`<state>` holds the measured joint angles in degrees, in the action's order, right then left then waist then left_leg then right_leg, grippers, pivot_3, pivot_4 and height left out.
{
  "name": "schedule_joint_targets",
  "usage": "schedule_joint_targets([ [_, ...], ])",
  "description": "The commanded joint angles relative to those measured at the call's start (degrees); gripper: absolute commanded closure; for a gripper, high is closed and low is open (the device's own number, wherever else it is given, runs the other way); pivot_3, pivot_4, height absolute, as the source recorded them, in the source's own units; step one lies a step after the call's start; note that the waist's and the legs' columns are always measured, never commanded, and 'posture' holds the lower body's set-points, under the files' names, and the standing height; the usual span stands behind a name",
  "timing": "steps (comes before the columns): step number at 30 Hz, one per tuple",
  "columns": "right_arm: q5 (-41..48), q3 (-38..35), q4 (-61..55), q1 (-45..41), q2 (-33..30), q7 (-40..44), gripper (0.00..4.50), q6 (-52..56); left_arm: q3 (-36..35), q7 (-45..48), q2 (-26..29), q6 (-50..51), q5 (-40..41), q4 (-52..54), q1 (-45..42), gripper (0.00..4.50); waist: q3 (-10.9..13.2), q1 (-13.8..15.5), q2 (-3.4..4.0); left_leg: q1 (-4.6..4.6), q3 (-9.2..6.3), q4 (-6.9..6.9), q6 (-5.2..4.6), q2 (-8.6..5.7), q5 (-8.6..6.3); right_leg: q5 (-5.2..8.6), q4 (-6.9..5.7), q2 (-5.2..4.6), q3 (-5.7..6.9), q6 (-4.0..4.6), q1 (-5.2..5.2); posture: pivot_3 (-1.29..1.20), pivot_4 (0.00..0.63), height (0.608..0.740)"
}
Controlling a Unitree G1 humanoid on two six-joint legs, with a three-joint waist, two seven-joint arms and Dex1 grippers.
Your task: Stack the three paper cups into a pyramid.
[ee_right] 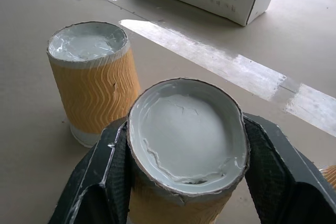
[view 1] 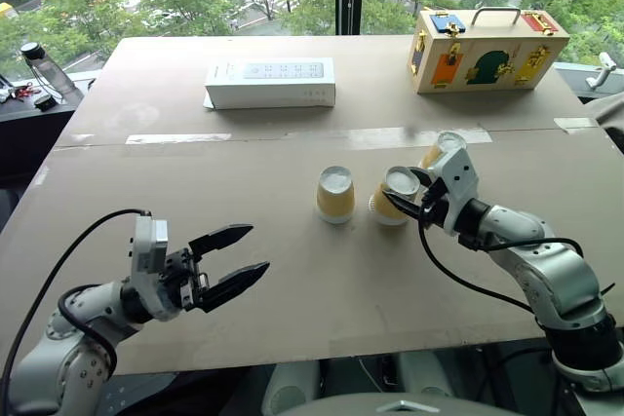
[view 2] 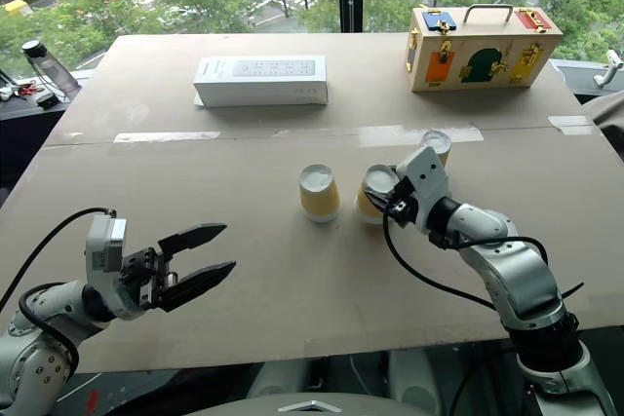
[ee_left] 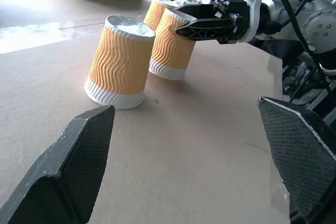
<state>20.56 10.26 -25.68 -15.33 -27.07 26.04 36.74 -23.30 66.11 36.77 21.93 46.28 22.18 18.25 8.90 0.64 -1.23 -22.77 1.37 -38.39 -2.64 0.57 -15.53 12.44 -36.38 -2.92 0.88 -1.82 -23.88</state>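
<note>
1. Nearest the camera, the left gripper (view 1: 237,255) hangs wide open and empty over the cardboard table (view 1: 322,280).
2. Right gripper (ee_right: 184,182) clamps one inverted paper cup (ee_right: 186,129), just beside a second (view 1: 335,193); the third (view 1: 441,148) stands behind.
3. Cups look light and crushable; grip the ribbed sleeve gently.

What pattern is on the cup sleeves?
Wavy yellow-orange ribbing, seen best on the near cup in the left wrist view.
</note>
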Motion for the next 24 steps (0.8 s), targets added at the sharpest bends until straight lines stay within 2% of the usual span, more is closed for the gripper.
schedule_joint_targets([
  [1,-1.21,0.54,-0.43,-1.29,0.69,1.1,2.33,-2.18,-1.73,0.37,-0.23,-2.22,0.57,2.11,0.57,0.0,0.0,0.12,0.0,0.0,0.0,0.0,0.0,0.0,0.0,0.0,0.0,-0.01,0.0,0.0,0.0,0.0,0.15,0.74],
  [18,-4.76,3.17,3.69,-4.44,3.53,4.84,2.33,-3.5,-3.33,2.24,-0.48,-6.34,0.56,0.12,2.22,0.0,0.0,-0.01,0.0,0.02,0.0,0.0,0.0,0.0,0.0,-0.01,-0.01,-0.01,0.03,0.01,0.0,0.0,0.15,0.74],
  [20,-5.47,3.23,4.51,-4.36,3.67,4.96,1.29,-4.14,-3.05,2.19,-0.51,-6.44,0.51,0.16,2.07,0.0,0.0,-0.01,0.0,0.02,-0.01,0.0,0.0,0.0,0.0,-0.01,-0.01,-0.01,0.04,0.01,0.0,0.0,0.15,0.74],
  [21,-5.52,3.2,4.64,-4.24,3.54,5.31,0.99,-4.27,-2.97,2.15,-0.55,-6.47,0.52,0.24,2.08,0.0,0.0,-0.01,0.0,0.02,-0.01,0.0,0.0,0.0,0.0,-0.01,-0.01,-0.01,0.04,0.01,0.0,0.0,0.15,0.74],
  [23,-5.86,2.85,4.54,-3.96,2.91,5.94,0.1,-4.82,-2.74,2.04,-0.61,-6.46,0.58,0.35,1.92,0.0,0.0,0.01,0.0,0.02,0.0,0.0,0.0,0.0,0.0,-0.01,-0.01,0.0,0.04,0.01,0.0,0.0,0.15,0.74],
  [24,-5.85,2.52,4.15,-3.87,2.48,6.34,0.1,-5.07,-2.58,1.95,-0.64,-6.4,0.64,0.43,1.77,0.0,0.0,0.02,0.0,0.02,0.0,0.0,0.0,0.0,0.0,-0.01,-0.01,0.0,0.04,0.01,0.0,0.0,0.15,0.74],
])
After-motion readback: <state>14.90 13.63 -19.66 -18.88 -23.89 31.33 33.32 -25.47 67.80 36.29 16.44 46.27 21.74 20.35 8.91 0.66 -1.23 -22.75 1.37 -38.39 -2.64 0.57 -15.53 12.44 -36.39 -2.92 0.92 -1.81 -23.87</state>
